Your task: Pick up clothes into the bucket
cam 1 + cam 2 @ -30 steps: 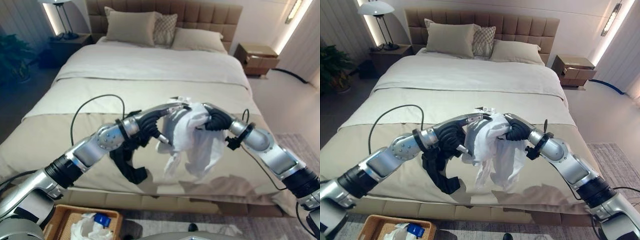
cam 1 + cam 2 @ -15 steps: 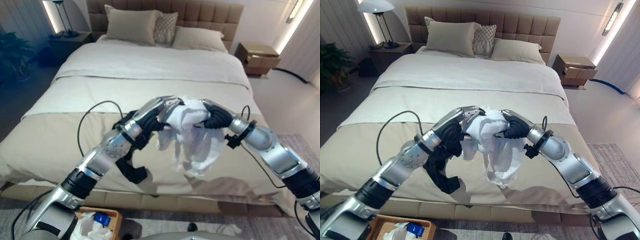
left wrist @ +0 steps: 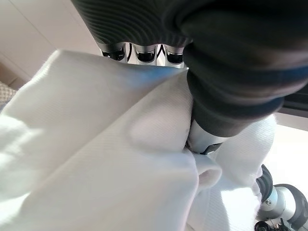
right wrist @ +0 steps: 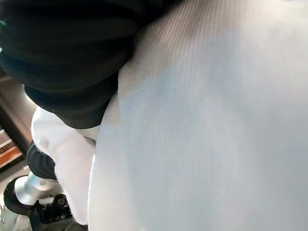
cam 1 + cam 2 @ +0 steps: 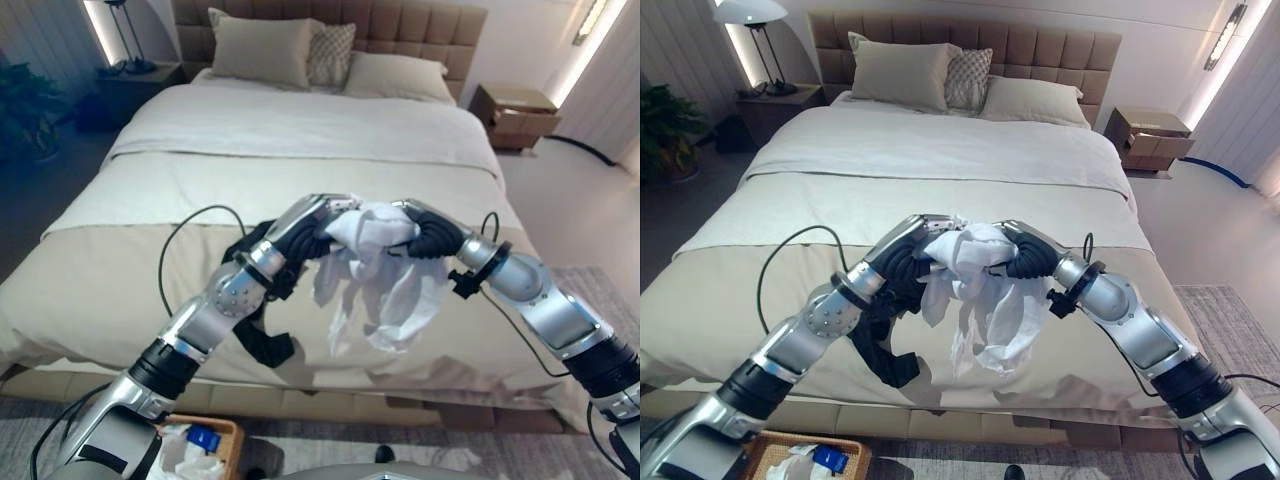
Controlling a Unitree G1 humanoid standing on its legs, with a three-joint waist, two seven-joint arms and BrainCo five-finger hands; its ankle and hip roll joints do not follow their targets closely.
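left eye view: white garment (image 5: 375,262) held bunched in the air above the foot of the bed (image 5: 300,150), between both hands. left hand (image 5: 318,222) has fingers curled into the cloth from the left; right hand (image 5: 428,236) grips it from the right. a dark garment (image 5: 262,335) lies on the bed below the left arm. wicker basket (image 5: 190,447) on the floor near the bed's front edge, with cloth inside.

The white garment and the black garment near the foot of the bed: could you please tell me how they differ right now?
The white cloth garment hangs bunched in the air, held between the left hand and the right hand; the black cloth garment lies on the beige bed, near its front edge. White is gripped; black appears untouched. Neither is in the wicker basket.
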